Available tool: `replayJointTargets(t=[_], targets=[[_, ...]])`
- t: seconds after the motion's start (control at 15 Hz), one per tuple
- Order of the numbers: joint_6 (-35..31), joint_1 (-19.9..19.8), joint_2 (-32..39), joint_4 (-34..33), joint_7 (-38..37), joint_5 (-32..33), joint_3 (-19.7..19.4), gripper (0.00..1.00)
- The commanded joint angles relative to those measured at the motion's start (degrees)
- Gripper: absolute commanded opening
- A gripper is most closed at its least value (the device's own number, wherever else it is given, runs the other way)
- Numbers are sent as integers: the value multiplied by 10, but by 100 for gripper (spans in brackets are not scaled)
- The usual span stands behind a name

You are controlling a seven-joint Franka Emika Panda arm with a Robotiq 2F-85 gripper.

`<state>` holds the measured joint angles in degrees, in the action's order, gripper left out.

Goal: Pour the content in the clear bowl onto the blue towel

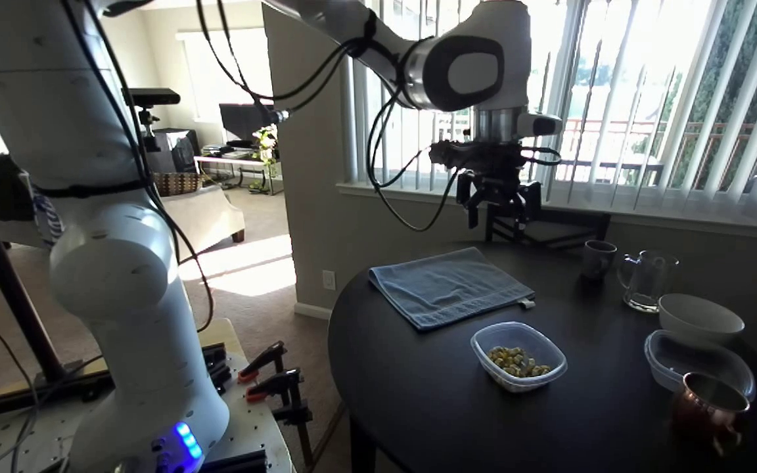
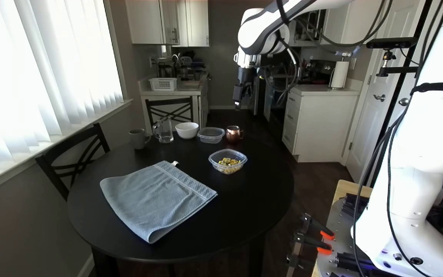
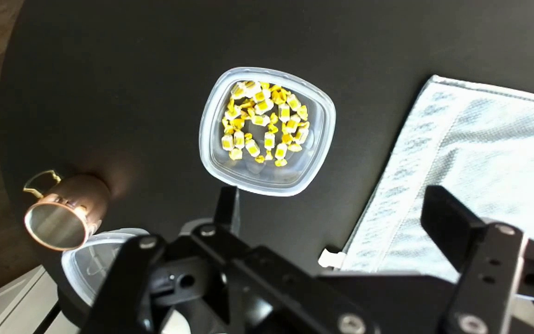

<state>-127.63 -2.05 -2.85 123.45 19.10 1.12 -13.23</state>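
Observation:
The clear bowl [image 1: 539, 339] stands upright on the dark round table and holds the content [image 1: 516, 362], a heap of small yellow and whitish pieces. The bowl [image 2: 221, 156] and content [image 2: 229, 162] also show in another exterior view. In the wrist view the bowl [image 3: 278, 180] with the content [image 3: 264, 116] lies just beyond the left fingertip in the picture. The blue towel [image 1: 451, 289] lies flat beside the bowl; it also shows elsewhere [image 2: 156, 198] and in the wrist view [image 3: 480, 139]. My gripper [image 1: 497, 222] is open and empty, high above the table, fingers wide apart [image 3: 332, 190].
A second clear container [image 2: 210, 134], a copper mug [image 2: 233, 133], a white bowl [image 2: 187, 130], a glass mug [image 2: 164, 130] and a grey mug [image 2: 138, 138] stand along the table's far side. Chairs [image 2: 75, 157] and a window with blinds [image 1: 648, 118] border the table.

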Motion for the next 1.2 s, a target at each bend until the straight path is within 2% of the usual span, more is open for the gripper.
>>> replayJointTargets(t=[0.0,0.33,0.6,0.67,0.73,0.87,1.13], targets=[[21,-20,113,-53,5,-13,26,100],[30,-47,209,-63,-1,-35,53,100],[36,-86,269,-96,0,-33,51,100],[44,-98,278,-107,4,-35,51,100],[19,-85,258,-79,-8,-14,56,100],[27,-103,276,-96,-7,-15,54,100],[34,-105,280,-105,-6,-15,57,100]])
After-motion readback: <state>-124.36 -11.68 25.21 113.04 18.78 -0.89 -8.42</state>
